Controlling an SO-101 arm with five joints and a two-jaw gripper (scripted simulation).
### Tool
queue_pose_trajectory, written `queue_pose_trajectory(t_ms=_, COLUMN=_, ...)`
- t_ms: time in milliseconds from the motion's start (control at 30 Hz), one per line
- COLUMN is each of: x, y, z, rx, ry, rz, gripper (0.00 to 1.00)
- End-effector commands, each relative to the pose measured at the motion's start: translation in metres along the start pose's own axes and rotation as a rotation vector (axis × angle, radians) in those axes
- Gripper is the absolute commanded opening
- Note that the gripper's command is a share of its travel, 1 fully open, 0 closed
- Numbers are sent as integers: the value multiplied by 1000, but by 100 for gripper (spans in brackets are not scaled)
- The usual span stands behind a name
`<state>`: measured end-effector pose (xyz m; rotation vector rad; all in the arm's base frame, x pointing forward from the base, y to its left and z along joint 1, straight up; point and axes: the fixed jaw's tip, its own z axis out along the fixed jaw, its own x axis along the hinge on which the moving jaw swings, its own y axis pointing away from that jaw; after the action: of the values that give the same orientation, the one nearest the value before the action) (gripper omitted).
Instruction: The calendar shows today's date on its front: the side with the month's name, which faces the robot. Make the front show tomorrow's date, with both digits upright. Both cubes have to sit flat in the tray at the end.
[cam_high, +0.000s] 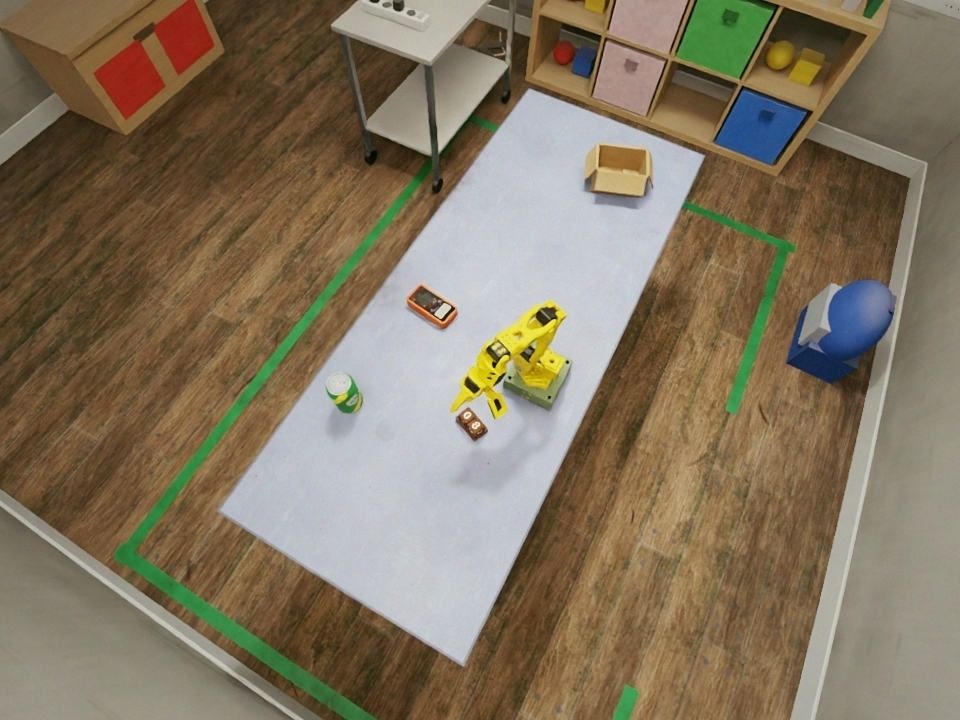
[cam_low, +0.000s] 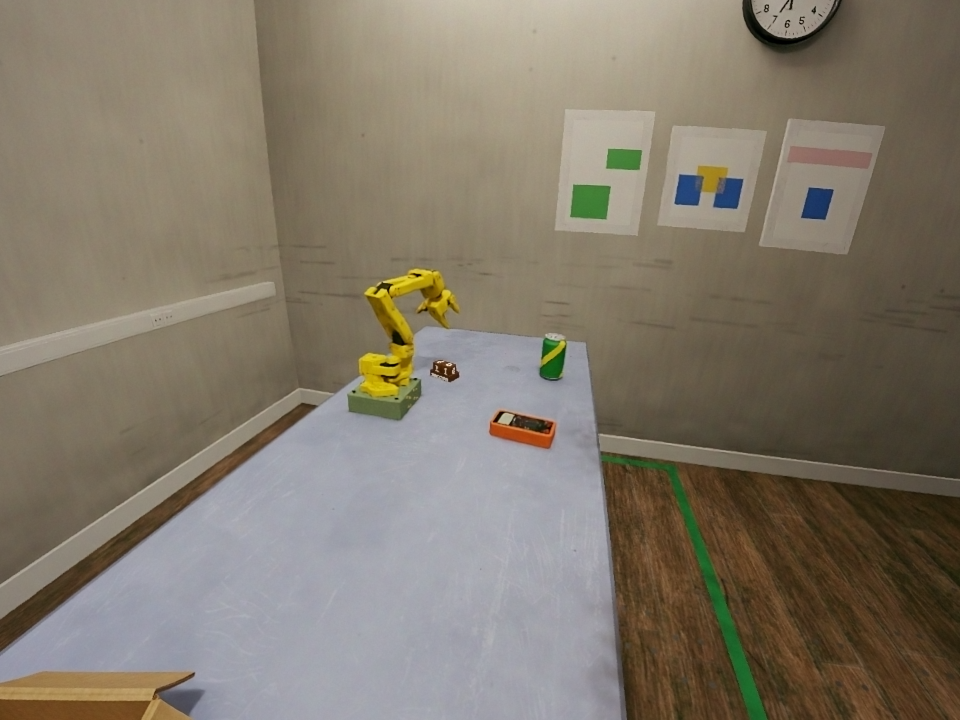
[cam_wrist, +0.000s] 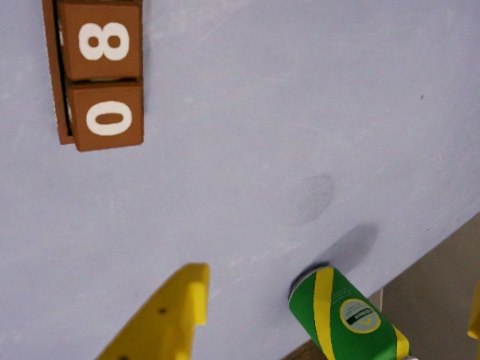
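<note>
The calendar's brown tray (cam_wrist: 56, 95) holds two brown cubes side by side. One cube (cam_high: 466, 416) (cam_wrist: 109, 118) has a white 0 on top, the other (cam_high: 476, 426) (cam_wrist: 104, 42) a white 8. In the wrist view both top digits lie sideways. The side faces show white digits in the exterior view, too small to read surely; the front digits are hidden in the wrist view. My gripper (cam_high: 475, 413) (cam_low: 434, 318) (cam_wrist: 337, 300) is partly open and empty, raised above the table near the calendar. Neither finger touches a cube.
A green and yellow can (cam_high: 344, 392) (cam_low: 552, 356) (cam_wrist: 345, 317) stands near the table's far long edge. An orange-cased meter (cam_high: 431, 306) (cam_low: 522, 428) lies on the table. An open cardboard box (cam_high: 620, 170) (cam_low: 73, 697) sits at the distant end.
</note>
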<state>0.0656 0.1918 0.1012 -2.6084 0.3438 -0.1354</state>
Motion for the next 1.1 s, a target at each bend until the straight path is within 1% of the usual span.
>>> queue_pose_trajectory(t_ms=0, x=2, y=-1, z=0, rx=-15, ry=5, rz=58, gripper=35)
queue_pose_trajectory(t_ms=333, x=2, y=-1, z=0, rx=-20, ry=5, rz=72, gripper=35)
queue_pose_trajectory(t_ms=467, x=2, y=2, z=4, rx=-47, ry=4, rz=72, gripper=35)
queue_pose_trajectory(t_ms=600, x=2, y=10, z=14, rx=-123, ry=1, rz=72, gripper=35)
queue_pose_trajectory(t_ms=767, x=0, y=28, z=32, rx=-268, ry=-5, rz=72, gripper=35)
queue_pose_trajectory(t_ms=833, x=0, y=28, z=32, rx=-268, ry=-5, rz=72, gripper=35)
queue_pose_trajectory(t_ms=967, x=-1, y=45, z=44, rx=-387, ry=-9, rz=72, gripper=35)
queue_pose_trajectory(t_ms=1067, x=-2, y=55, z=51, rx=-457, ry=-12, rz=72, gripper=35)
